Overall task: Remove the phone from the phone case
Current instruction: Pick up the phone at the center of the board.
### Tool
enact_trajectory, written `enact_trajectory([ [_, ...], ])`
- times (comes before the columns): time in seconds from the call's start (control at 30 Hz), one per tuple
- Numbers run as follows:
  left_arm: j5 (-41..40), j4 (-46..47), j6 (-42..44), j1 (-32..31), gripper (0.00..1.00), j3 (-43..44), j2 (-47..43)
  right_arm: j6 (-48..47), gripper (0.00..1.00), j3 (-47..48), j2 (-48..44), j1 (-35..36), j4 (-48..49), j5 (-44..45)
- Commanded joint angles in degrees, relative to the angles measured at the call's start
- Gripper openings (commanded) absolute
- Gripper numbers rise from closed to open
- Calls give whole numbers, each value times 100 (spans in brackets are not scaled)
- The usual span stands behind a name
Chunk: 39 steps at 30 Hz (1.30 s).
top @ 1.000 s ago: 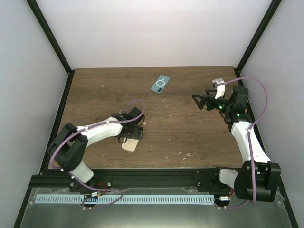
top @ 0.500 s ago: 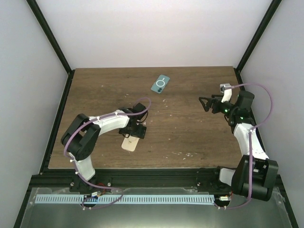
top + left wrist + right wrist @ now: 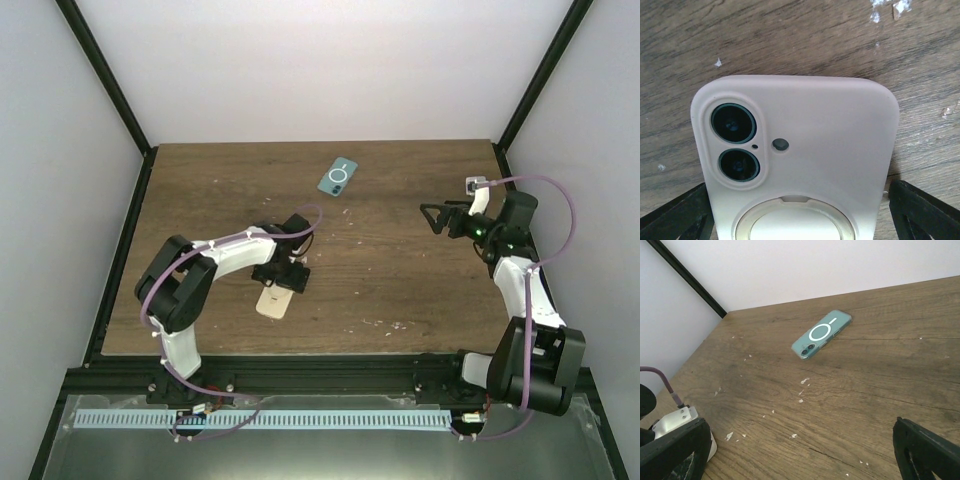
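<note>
Phone [image 3: 734, 123] in its pink case [image 3: 820, 135] lies back-up on the table [image 3: 380, 270], front left. The left claw [image 3: 279, 277] straddles the end with the lenses, fingers spread wide. The right claw [image 3: 430, 218] hangs wide open at the right; a teal phone [image 3: 338, 177] lies far back.

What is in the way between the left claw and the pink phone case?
Nothing visible. The left gripper hangs right over the pink phone case, with one of its open fingers on each side. The case lies flat on the wooden table.
</note>
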<state>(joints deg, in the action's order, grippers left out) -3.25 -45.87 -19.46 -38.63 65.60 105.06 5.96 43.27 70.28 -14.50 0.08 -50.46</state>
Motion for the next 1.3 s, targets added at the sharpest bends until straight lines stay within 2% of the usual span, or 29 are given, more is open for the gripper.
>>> enact_trajectory([
  [0.0,98,-384,328,42,92,19,305,-7,100,237,-83,-24,32,-116],
  [0.3,131,-376,317,85,78,76,356,-47,100,257,11,-18,-29,-49],
  [0.57,219,12,223,78,53,37,-494,-16,100,176,106,-19,123,-302],
  [0.67,519,616,46,82,49,-130,-1185,-36,100,202,252,-22,132,-623],
  [0.8,1425,1603,-240,56,42,-350,-2041,-165,100,249,253,-26,4,-838],
  [0.93,2166,3078,-705,32,40,-727,-2944,-113,100,330,122,113,-83,-1133],
  [1.13,2463,5276,-1347,39,40,-1393,-3779,-932,100,1117,157,1254,-1586,-1176],
  [1.27,2765,6043,-1628,36,39,-1578,-3867,-1496,100,1217,76,2000,-2112,-1963],
])
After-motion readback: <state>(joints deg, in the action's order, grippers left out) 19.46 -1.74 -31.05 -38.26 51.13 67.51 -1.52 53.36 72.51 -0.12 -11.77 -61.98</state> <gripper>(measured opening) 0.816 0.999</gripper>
